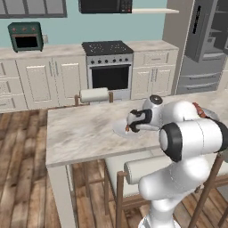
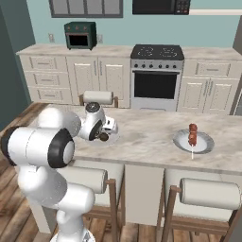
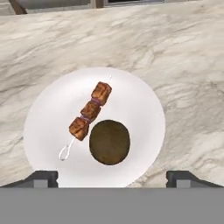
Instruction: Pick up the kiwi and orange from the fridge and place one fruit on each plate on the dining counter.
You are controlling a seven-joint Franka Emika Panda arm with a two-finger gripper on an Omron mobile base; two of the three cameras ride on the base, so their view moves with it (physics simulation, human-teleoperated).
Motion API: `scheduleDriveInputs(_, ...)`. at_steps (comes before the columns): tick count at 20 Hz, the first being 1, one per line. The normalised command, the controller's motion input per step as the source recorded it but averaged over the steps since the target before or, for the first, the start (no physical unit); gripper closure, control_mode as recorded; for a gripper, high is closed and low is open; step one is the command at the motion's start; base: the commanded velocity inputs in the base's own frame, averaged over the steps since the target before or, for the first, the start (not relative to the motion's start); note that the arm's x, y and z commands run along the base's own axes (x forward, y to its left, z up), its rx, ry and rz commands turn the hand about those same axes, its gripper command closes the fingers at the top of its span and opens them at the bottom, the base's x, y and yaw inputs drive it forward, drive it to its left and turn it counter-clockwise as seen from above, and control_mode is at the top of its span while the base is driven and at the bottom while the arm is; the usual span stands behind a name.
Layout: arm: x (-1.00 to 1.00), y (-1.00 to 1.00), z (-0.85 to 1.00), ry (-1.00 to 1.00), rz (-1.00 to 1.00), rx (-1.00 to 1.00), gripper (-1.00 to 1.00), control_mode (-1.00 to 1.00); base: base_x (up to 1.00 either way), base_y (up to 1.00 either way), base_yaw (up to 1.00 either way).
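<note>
While pointing down at a slant, tool (image 3: pixel 112 178) spread wide over kiwi (image 3: pixel 110 142) on plate (image 3: pixel 48 113), w/ skewer (image 3: pixel 87 114).

The kiwi (image 3: pixel 110 142) is dark olive-brown with fine speckling. It lies on a pale grey-white plate (image 3: pixel 48 113), beside a skewer (image 3: pixel 89 111) of reddish-brown chunks with purple slivers between them on a white stick. The surface (image 3: pixel 183 65) is beige marble with grey-brown veins. At 12 o'clock, the stove (image 2: pixel 156 75) is steel-grey with a black oven window.
</note>
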Motion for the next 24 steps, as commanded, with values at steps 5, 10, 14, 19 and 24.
scheduleDriveInputs(5, -0.57, 0.00, 0.98, -0.06, 0.00, 0.00, -1.00, -1.00, 0.00, 0.00, 0.00)
scheduleDriveInputs(10, -0.94, 0.00, 0.84, 0.00, 0.00, 0.00, -1.00, -1.00, 0.00, 0.00, 0.00)
scheduleDriveInputs(14, -1.00, 0.00, 0.74, 0.00, 0.00, 0.00, -1.00, -1.00, 0.00, 0.00, 0.00)
scheduleDriveInputs(19, -1.00, 0.00, 0.52, 0.00, 0.00, 0.00, -1.00, -1.00, 0.00, 0.00, 0.00)
scheduleDriveInputs(24, -1.00, 0.03, 0.16, -0.06, 0.00, 0.00, -1.00, -1.00, 0.00, 0.00, 0.00)
